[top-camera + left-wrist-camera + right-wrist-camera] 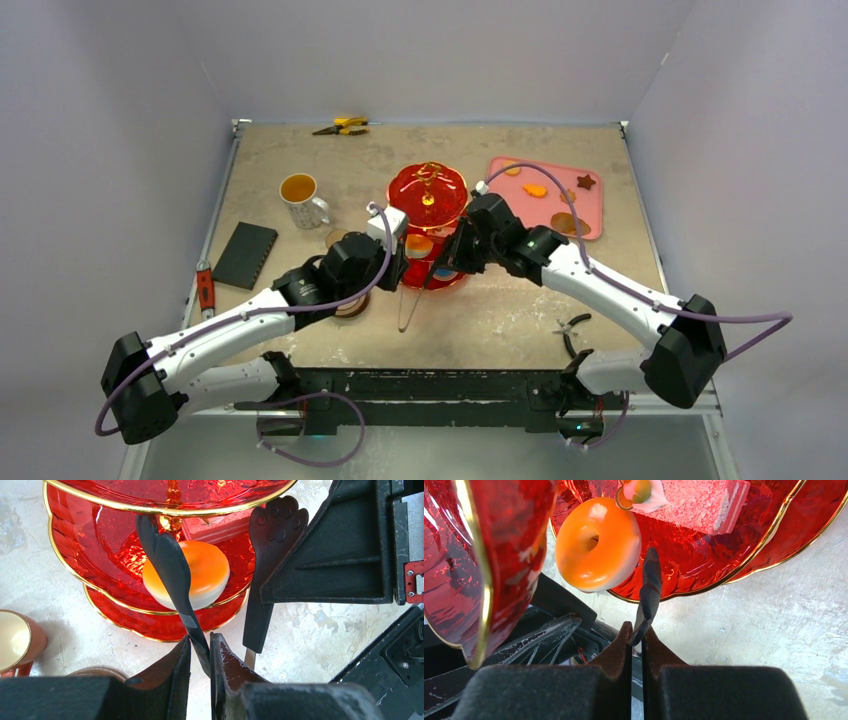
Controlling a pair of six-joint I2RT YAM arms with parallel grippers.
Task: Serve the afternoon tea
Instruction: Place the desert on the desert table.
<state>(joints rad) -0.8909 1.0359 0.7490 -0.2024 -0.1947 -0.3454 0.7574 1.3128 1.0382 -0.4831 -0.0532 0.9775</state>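
Note:
The red three-tier stand (pixel 428 196) stands mid-table, its gold-edged tiers (pixel 100 540) filling both wrist views. An orange-iced donut (pixel 596 542) and a pink cake slice (pixel 704 500) lie on a lower tier. My left gripper (pixel 200 642) is shut on one arm of the black tongs (pixel 167 562), which crosses the donut (pixel 205 575). My right gripper (pixel 636 630) is shut on the other arm (pixel 650 587), whose paw-shaped tip (pixel 274 525) is beside the tier. The white mug of tea (pixel 301 197) stands back left. A brown cup (pixel 17 640) sits left of the stand.
A pink tray (pixel 595 205) with several pastries lies at the back right. Yellow pliers (pixel 343 126) lie at the far edge, a black notebook (pixel 245 255) and a red-handled tool (pixel 205 288) at the left, small pliers (pixel 572 328) front right.

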